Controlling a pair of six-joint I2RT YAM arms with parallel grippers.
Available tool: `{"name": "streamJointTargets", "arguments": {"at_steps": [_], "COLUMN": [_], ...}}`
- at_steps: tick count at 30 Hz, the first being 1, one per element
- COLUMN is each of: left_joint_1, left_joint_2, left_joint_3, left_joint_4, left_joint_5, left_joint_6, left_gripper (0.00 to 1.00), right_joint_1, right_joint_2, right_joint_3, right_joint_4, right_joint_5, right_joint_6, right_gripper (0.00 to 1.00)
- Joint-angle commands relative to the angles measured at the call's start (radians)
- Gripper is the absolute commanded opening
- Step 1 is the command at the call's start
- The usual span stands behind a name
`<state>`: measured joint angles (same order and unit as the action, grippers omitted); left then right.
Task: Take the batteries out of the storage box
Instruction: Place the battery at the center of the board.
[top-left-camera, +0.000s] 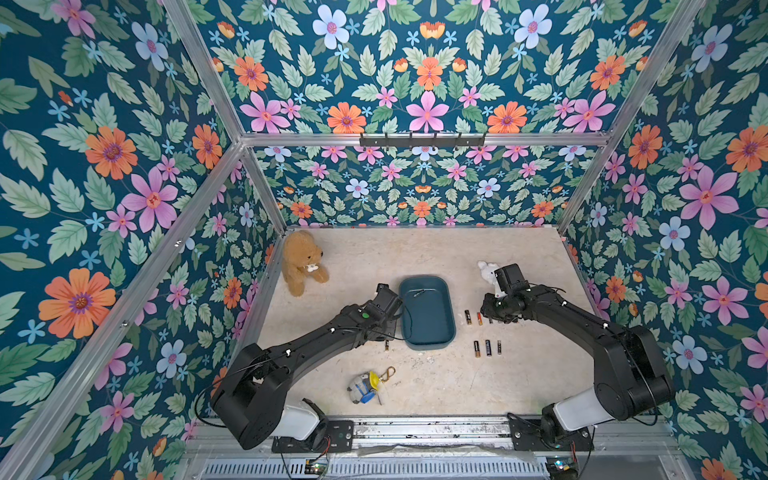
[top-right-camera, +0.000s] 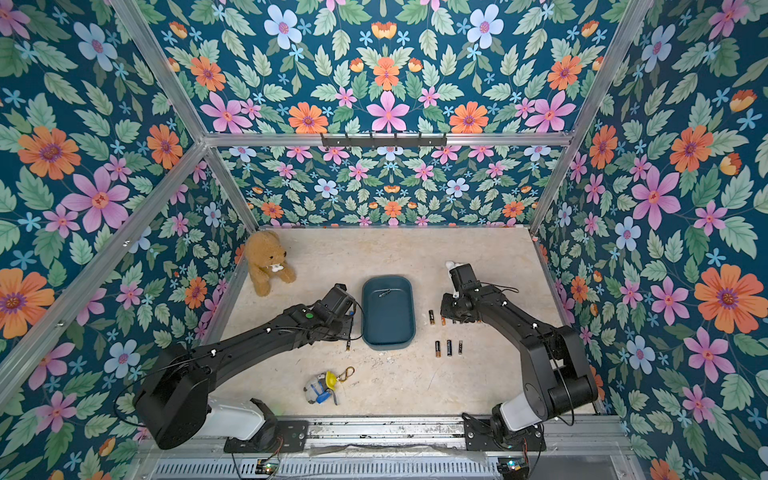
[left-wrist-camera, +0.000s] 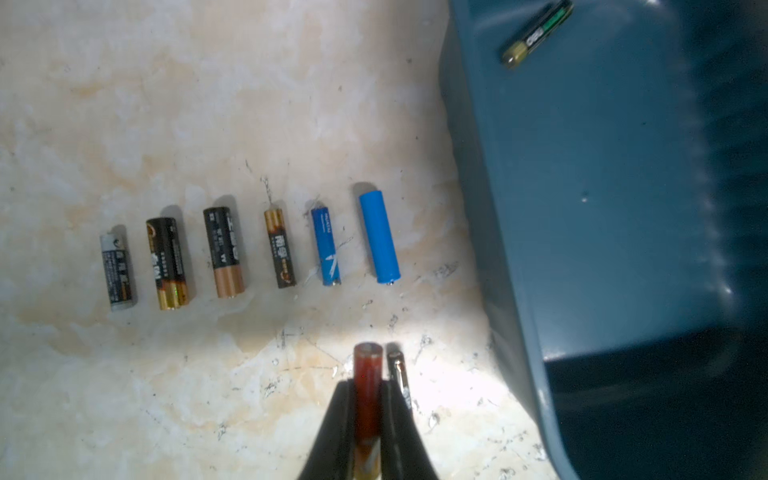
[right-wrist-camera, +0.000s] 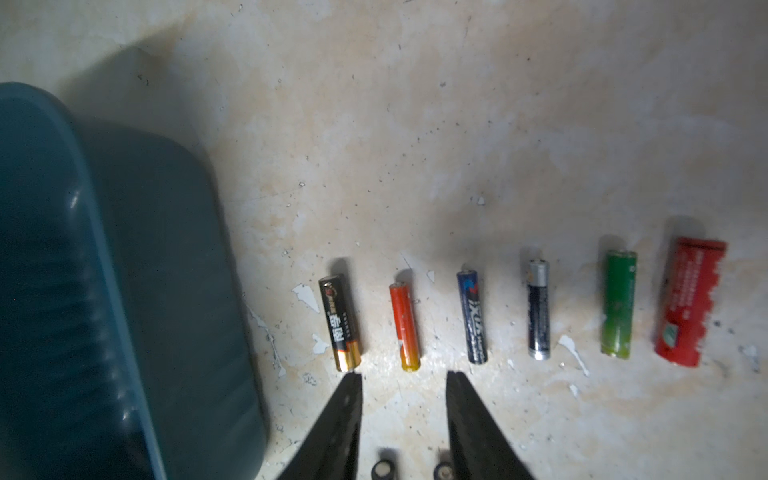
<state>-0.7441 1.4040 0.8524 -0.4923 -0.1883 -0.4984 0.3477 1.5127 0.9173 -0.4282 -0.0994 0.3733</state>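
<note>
The left hand (left-wrist-camera: 368, 388) is shut tight on a red battery (left-wrist-camera: 368, 361) and holds it close to the tabletop (left-wrist-camera: 166, 395), just left of the box (top-left-camera: 428, 328). So the step now looks like putting this battery down. The left row (left-wrist-camera: 226, 253) of six batteries lies near it, and a thin battery (left-wrist-camera: 398, 368) lies right beside the red one. The hand should go down gently and open without bumping that one. The box wall is close on the right, and there is more bare room to the left. One last battery (top-left-camera: 417, 292) lies in the far end of the box and looks like the next one to get. The right hand (right-wrist-camera: 404, 377) is partly open and holds nothing. It sits just by the right row (right-wrist-camera: 473, 316), right of the box. The teddy bear (top-left-camera: 301, 262) and little toy (top-left-camera: 365, 388) are well apart.
</note>
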Motion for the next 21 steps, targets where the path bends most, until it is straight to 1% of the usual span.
{"name": "streamJointTargets", "arguments": {"at_steps": [1, 4, 13, 21], "left_joint_1": [0.002, 0.001, 0.001, 0.003], "left_joint_2": [-0.002, -0.005, 0.015, 0.064], "left_joint_3": [-0.021, -0.044, -0.101, -0.102], "left_joint_4": [0.001, 0.011, 0.070, 0.092], "left_joint_5": [-0.018, -0.030, -0.011, 0.010], "left_joint_6": [-0.062, -0.085, -0.120, -0.126], "left_gripper": [0.07, 0.07, 0.07, 0.07], "right_joint_1": [0.000, 0.000, 0.000, 0.000], "right_joint_2": [-0.005, -0.006, -0.006, -0.005], "right_joint_3": [0.005, 0.005, 0.003, 0.005], "right_joint_4": [-0.005, -0.007, -0.009, -0.012], "right_joint_5": [0.003, 0.004, 0.004, 0.005], "right_joint_6": [0.001, 0.000, -0.003, -0.004], "right_gripper": [0.39, 0.40, 0.39, 0.39]}}
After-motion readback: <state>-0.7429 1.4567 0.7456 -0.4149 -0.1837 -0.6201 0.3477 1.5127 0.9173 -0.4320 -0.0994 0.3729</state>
